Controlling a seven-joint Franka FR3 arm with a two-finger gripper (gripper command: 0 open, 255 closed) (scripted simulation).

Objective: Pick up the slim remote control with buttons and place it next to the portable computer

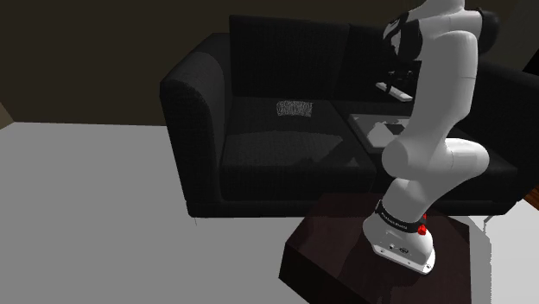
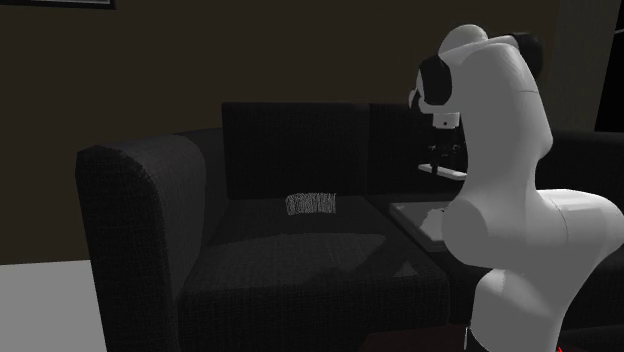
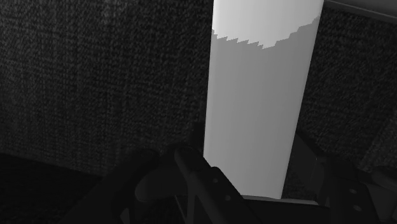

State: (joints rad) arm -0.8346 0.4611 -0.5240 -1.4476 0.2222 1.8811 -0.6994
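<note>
Wrist view: I read the jaws as clamped on the one remote (image 3: 257,108), a plain pale slim bar running out between them with dark fabric behind. Shoulder view puts it lifted off the black sofa (image 1: 194,121), in front of the backrest at the right, just past the far edge of the one flat grey laptop (image 1: 378,131) on the right seat cushion. One small patterned pad (image 1: 294,108) lies on the left cushion, well apart.

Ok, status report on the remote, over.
Gripper shut on pale slim remote, lifted off the sofa seat. Laptop flat on the seat close below. Nothing between them; small patterned item lies well aside.
</note>
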